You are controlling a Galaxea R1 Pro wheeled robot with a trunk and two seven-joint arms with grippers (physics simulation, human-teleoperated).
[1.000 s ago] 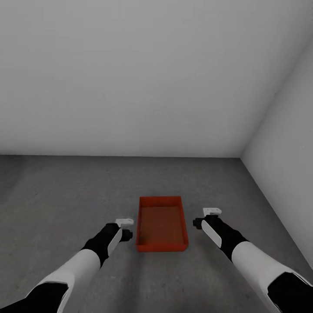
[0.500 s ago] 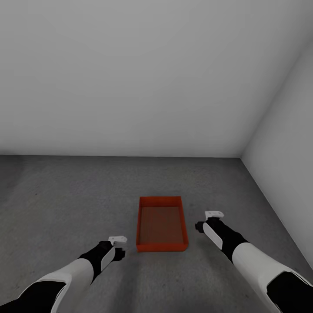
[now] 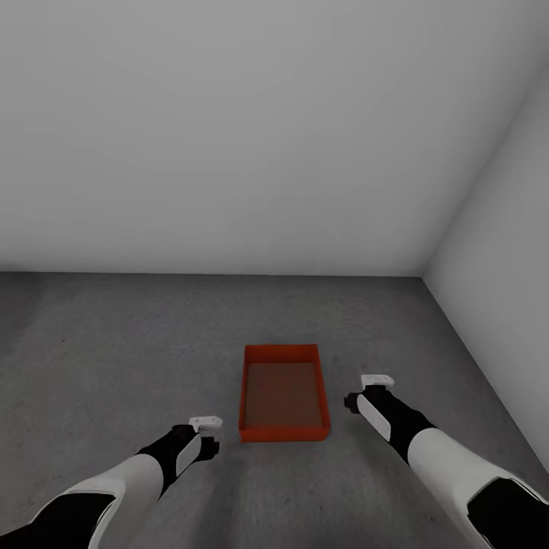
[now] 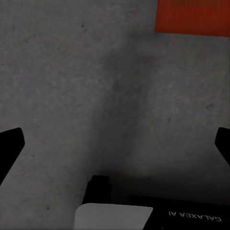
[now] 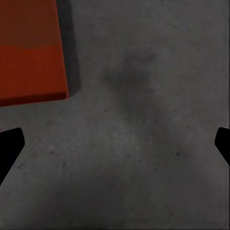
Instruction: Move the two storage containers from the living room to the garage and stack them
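Storage container (image 3: pixel 283 394) on floor (image 3: pixel 114 358), near room corner.
Container sits flat on floor, well short of back wall (image 3: pixel 229 137); side wall (image 3: pixel 503 252) lies to container's right. Left gripper (image 3: pixel 204 422) is left of container's near corner, apart from it; right gripper (image 3: pixel 375 380) is right of container, apart from it. Both hang over floor.

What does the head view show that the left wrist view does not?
Head view alone: the white walls, both arms, the right gripper, and the whole red box with its open inside, sitting between the arms. Left wrist view alone: the two dark fingertips of the left gripper set wide apart, nothing between them, and lettering on the wrist housing. Both share the grey floor and part of the box.
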